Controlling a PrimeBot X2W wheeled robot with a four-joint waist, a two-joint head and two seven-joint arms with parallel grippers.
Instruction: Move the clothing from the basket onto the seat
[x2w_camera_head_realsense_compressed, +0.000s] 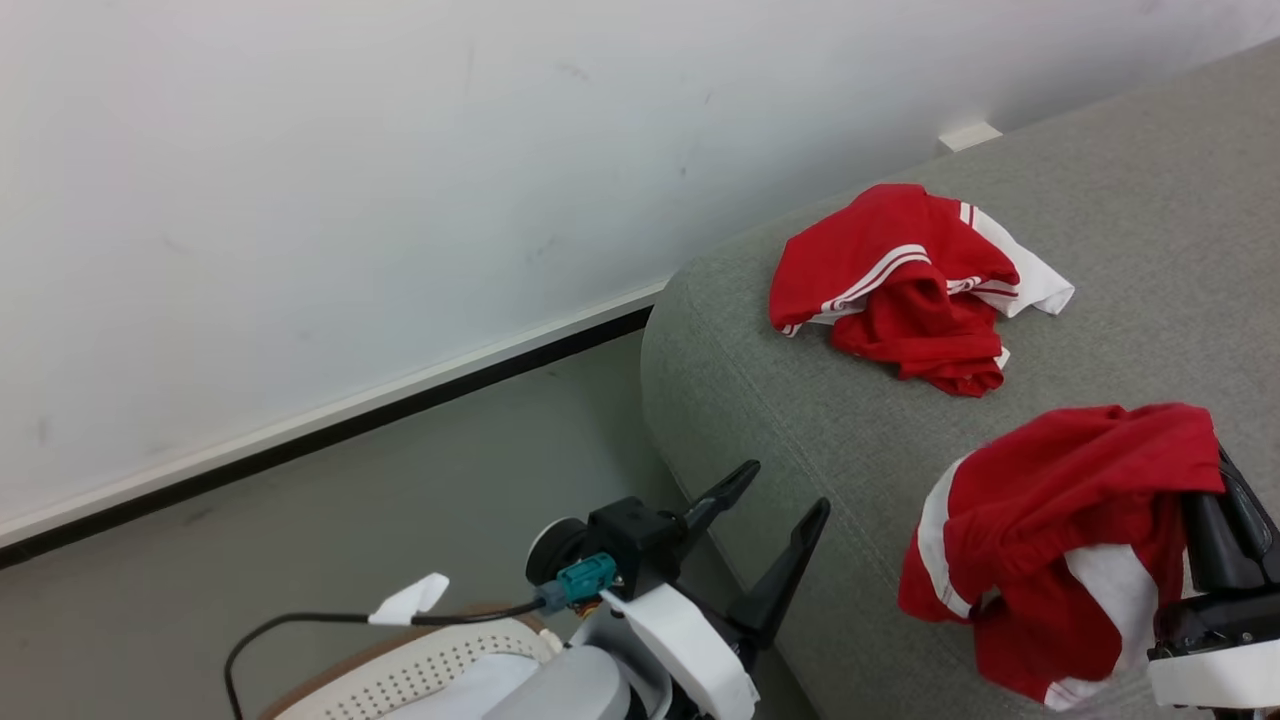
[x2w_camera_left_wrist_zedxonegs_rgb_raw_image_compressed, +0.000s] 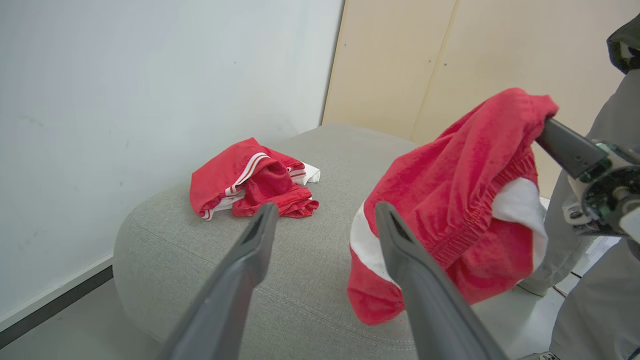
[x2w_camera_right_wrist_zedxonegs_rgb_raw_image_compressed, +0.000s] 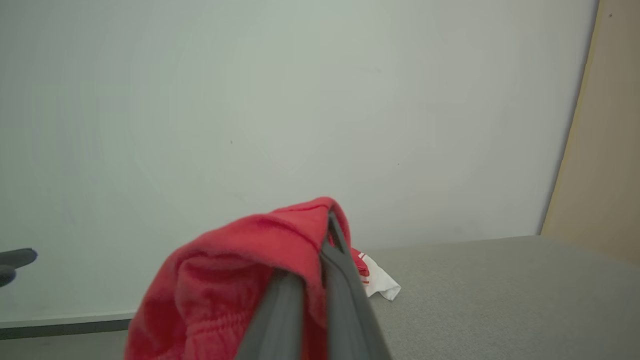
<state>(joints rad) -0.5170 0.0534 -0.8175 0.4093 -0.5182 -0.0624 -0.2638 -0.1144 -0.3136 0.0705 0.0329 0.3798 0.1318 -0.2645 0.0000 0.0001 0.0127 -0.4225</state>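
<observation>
head view: my left gripper (x2w_camera_head_realsense_compressed: 785, 487) stands wide open and holds nothing, just off the rounded corner of the seat (x2w_camera_head_realsense_compressed: 800, 420), above the basket (x2w_camera_head_realsense_compressed: 420, 670) at the bottom edge. my right gripper (x2w_camera_head_realsense_compressed: 1222, 500) is clamped on the red-and-white shorts (x2w_camera_head_realsense_compressed: 1060, 520), which hang bunched over the seat's near part. a striped red garment (x2w_camera_head_realsense_compressed: 900, 285) lies crumpled farther back on the seat, near the wall (x2w_camera_head_realsense_compressed: 300, 200).

left wrist view: between my spread fingers (x2w_camera_left_wrist_zedxonegs_rgb_raw_image_compressed: 250, 250) i see the striped red garment (x2w_camera_left_wrist_zedxonegs_rgb_raw_image_compressed: 250, 180) lying on the grey cushion. the shorts (x2w_camera_left_wrist_zedxonegs_rgb_raw_image_compressed: 450, 200) dangle from the right gripper (x2w_camera_left_wrist_zedxonegs_rgb_raw_image_compressed: 550, 132); i can't tell whether their lower hem touches the seat (x2w_camera_left_wrist_zedxonegs_rgb_raw_image_compressed: 310, 280).

right wrist view: both fingers (x2w_camera_right_wrist_zedxonegs_rgb_raw_image_compressed: 345, 290) are pressed together with the shorts' red cloth (x2w_camera_right_wrist_zedxonegs_rgb_raw_image_compressed: 240, 280) draped over them, and a white corner of the striped garment (x2w_camera_right_wrist_zedxonegs_rgb_raw_image_compressed: 380, 282) peeks out behind.
</observation>
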